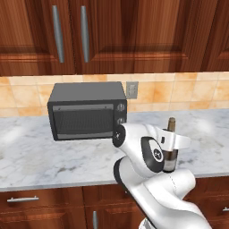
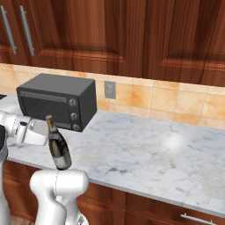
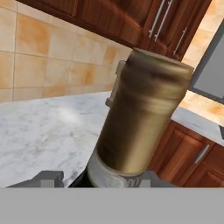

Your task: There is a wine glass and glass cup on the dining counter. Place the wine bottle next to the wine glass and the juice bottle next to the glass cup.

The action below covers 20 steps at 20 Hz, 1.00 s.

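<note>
My gripper (image 2: 48,135) is shut on the wine bottle (image 2: 59,149), a dark slim bottle with a tan-topped neck. It hangs slightly tilted over the front edge of the marble worktop. In the left base view the tan neck of the wine bottle (image 1: 171,123) rises behind my white hand, and the arm hides most of its body. The hand view looks up along the tan foil neck of the wine bottle (image 3: 140,118) from between the fingertips (image 3: 49,177). The wine glass, glass cup, juice bottle and dining counter are out of view.
A dark toaster oven (image 1: 87,111) (image 2: 57,103) stands on the marble worktop (image 2: 149,149) against the tiled wall, just behind the bottle. A wall socket (image 2: 110,89) sits to its right. Wooden cabinets hang above and drawers (image 1: 22,199) run below. Bare marble stretches to the right.
</note>
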Tool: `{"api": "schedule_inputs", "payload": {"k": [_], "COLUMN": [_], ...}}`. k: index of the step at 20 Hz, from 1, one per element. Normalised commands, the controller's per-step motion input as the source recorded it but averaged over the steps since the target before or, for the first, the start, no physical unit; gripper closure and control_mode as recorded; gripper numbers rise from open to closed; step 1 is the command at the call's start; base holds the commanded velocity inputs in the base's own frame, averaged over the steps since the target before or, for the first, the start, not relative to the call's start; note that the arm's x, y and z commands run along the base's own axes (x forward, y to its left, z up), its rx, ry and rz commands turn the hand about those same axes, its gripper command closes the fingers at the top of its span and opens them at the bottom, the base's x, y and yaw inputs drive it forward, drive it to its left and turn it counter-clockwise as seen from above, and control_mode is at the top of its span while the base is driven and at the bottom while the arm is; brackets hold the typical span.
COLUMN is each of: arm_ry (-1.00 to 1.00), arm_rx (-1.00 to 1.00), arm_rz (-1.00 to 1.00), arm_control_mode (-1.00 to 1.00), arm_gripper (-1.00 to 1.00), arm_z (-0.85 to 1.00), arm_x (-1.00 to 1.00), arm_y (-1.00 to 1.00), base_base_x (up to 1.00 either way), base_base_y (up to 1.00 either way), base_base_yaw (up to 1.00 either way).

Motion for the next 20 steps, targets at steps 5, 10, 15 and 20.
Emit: {"api": "schedule_inputs", "payload": {"k": [5,10,15,20], "arm_ry": [0.0,0.0,0.0,0.0], "arm_rx": [0.0,0.0,0.0,0.0], "arm_rz": [0.0,0.0,0.0,0.0], "arm_control_mode": [1.0,1.0,1.0,1.0], "arm_gripper": [1.0,1.0,1.0,1.0], "arm_z": [0.0,0.0,0.0,0.0], "arm_x": [0.0,0.0,0.0,0.0], "arm_y": [0.0,0.0,0.0,0.0], "base_base_x": [-0.6,-0.76,-0.4,-0.06], "base_base_y": [0.08,0.13,0.13,0.0], "base_base_yaw": [0.0,0.12,0.66,1.0]}}
